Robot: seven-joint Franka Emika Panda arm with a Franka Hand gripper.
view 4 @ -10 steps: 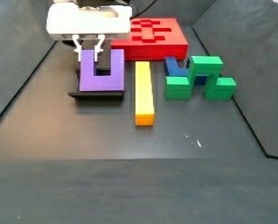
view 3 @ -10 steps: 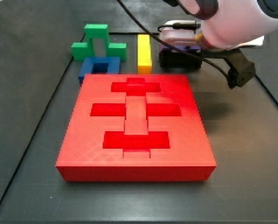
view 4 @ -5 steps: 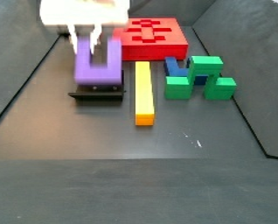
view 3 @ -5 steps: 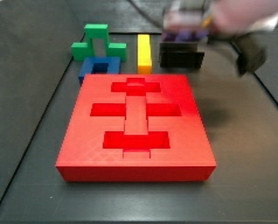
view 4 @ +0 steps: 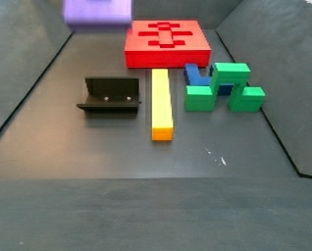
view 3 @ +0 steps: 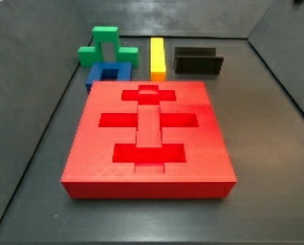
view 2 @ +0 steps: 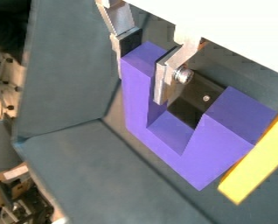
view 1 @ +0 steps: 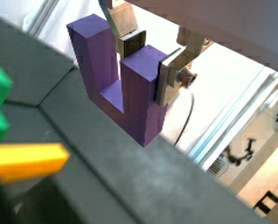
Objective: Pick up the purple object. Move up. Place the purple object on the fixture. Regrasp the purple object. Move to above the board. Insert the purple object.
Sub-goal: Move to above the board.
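Note:
The purple object [view 1: 112,79] hangs in the air with its two prongs pointing up toward the wrist. My gripper [view 1: 151,57] is shut on one prong, a silver finger flat on each side of it; the same grip shows at the gripper [view 2: 145,57] on the purple object [view 2: 183,131]. In a side view only the purple object [view 4: 97,12] shows, blurred at the frame's top edge, high over the floor; the gripper itself is out of both side views. The black fixture [view 4: 113,95] [view 3: 200,62] stands empty. The red board [view 3: 148,134] [view 4: 168,41] lies flat with its cut-outs bare.
A yellow bar [view 4: 160,103] [view 3: 158,57] lies between the fixture and a green block [view 4: 222,86] [view 3: 103,46] with a blue block [view 4: 195,76] [view 3: 107,75] against it. Dark sloped walls ring the floor.
The gripper has risen with the purple object off the fixture, leaving one side view entirely and reaching the top edge of the other. The fixture now stands bare.

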